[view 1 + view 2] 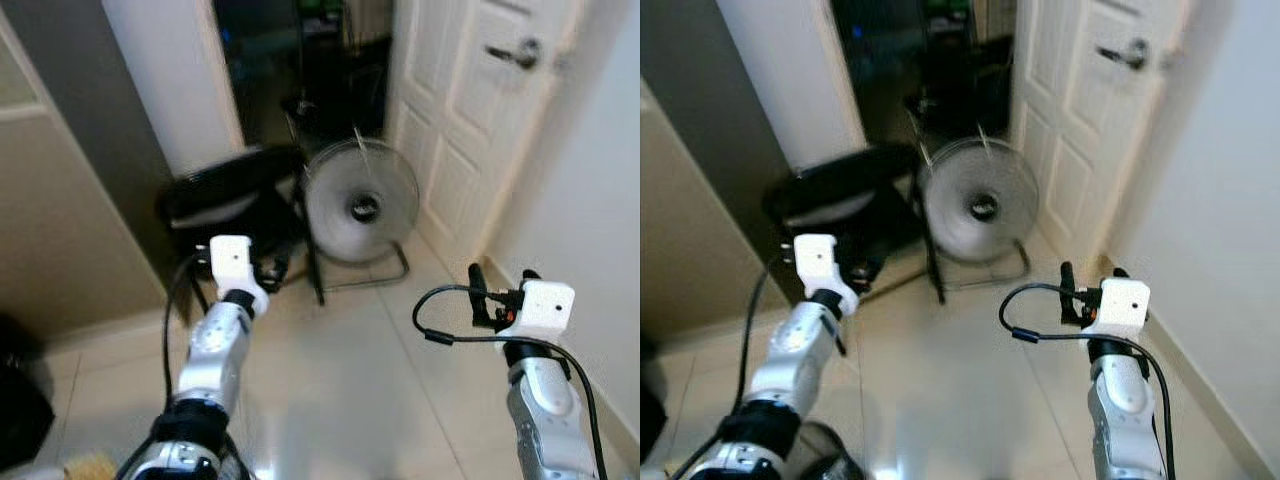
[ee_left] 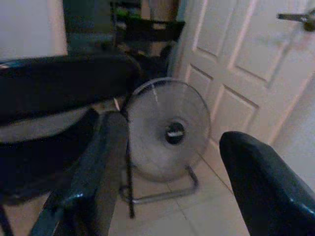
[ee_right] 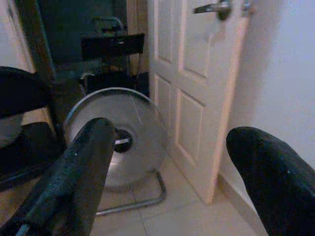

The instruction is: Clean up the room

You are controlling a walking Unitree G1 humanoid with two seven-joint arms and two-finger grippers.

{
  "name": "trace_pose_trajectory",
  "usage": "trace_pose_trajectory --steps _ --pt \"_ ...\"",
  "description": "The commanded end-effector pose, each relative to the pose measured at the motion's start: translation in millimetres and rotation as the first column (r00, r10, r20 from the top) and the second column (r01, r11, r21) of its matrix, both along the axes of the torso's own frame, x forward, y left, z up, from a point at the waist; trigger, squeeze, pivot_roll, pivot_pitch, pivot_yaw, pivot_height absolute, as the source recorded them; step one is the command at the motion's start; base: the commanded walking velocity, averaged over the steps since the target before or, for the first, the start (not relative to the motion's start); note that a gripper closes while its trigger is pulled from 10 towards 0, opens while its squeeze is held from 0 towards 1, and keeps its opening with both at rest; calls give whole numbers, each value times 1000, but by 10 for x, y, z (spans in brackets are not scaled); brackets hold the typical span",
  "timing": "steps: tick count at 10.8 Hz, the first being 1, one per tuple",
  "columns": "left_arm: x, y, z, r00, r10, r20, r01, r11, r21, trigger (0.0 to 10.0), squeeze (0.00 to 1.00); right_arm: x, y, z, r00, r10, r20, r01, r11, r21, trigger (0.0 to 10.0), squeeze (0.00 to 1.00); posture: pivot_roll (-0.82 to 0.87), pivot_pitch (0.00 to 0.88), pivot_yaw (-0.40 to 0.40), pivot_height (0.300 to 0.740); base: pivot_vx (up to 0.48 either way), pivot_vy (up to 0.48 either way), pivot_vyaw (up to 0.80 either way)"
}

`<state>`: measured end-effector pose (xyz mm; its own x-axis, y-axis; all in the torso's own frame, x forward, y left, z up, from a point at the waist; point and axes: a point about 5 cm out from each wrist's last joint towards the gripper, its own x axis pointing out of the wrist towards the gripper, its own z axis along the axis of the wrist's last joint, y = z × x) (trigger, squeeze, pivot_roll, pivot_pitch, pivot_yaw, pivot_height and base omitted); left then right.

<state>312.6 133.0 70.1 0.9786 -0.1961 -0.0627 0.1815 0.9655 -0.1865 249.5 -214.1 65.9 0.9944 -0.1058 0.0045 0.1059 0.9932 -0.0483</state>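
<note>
The left gripper (image 2: pixel 167 196) has its two black fingers spread wide with nothing between them; it hangs over bare tile floor (image 1: pixel 340 390) on the near left, aimed at what lies ahead; the right gripper (image 3: pixel 172 182) on the near right is likewise wide open and empty.

Beyond both, far and centre, a round floor fan (image 1: pixel 361 208) stands upright on a bent tube stand, just beside the white panelled door (image 1: pixel 475 120) on its right; left of the fan and touching or nearly so sits a black chair (image 1: pixel 230 195), with a dark doorway behind.

Which thing the tidying calls for is not plain; the fan seems likeliest. I judge it fairly light but awkward and top-heavy; its wire grille would flex and slip, so the stiff tube stand or the rim is the safer hold.

A small badge marks the fan's hub; it is too blurred to read.
</note>
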Motion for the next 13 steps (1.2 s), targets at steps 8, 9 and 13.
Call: trace_pose_trajectory --steps 8,9,13 --pt "-61 103 -28 1000 3 3 -4 999 49 10000 0 5 77 -61 999 33 -27 -33 999 19 10000 325 -191 0 55 740 350 0 0" --pt "-51 98 -31 1000 3 -3 -3 999 50 10000 0 19 80 -69 999 36 -29 -36 999 16 10000 322 -188 0 54 740 0 0 0" --pt "-64 182 1 1000 9 30 -12 995 97 10000 0 68 86 -27 999 40 -21 -39 999 20 10000 325 -184 0 62 740 0 0 0"
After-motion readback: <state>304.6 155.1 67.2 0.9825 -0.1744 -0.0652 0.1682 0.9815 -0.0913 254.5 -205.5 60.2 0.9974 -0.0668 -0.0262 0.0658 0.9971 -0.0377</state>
